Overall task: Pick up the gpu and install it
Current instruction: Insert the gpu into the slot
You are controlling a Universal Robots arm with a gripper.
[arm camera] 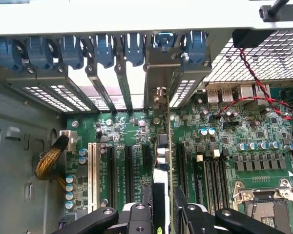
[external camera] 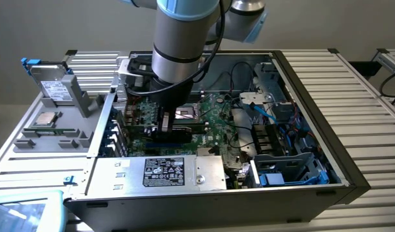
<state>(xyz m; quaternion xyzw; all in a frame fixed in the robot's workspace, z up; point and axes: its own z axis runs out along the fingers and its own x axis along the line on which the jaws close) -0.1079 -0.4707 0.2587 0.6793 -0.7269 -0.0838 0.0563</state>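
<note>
1. The gripper (arm camera: 162, 197) is reaching down into the open computer case (external camera: 204, 208) and pinching the gpu (arm camera: 164, 146) between its fingers (arm camera: 139, 217), one on each face of the card.
2. The gpu is standing on edge over the motherboard (arm camera: 224, 146), running between black expansion slots, with its metal bracket (arm camera: 161, 68) lying against the case's rear slot openings.
3. A row of blue slot latches (arm camera: 102, 48) is sitting along the rear wall just beside the bracket. A white slot (arm camera: 92, 170) and a yellow braided cable (arm camera: 51, 158) are lying to one side of the card, apart from it.
4. On the other side, a red-and-black twisted wire (arm camera: 254, 95) is crossing the board, and the processor socket (arm camera: 263, 212) is sitting near the gripper.
5. In the exterior view, the arm (external camera: 181, 43) is covering the middle of the board, and the power supply (external camera: 162, 171) is walling off the near edge.
6. A grey tray (external camera: 49, 137) beside the case, on the exterior view's left, is carrying a drive (external camera: 54, 89).
7. The card's lower edge is lying out of sight, so I cannot tell whether it is seated in a slot.
</note>
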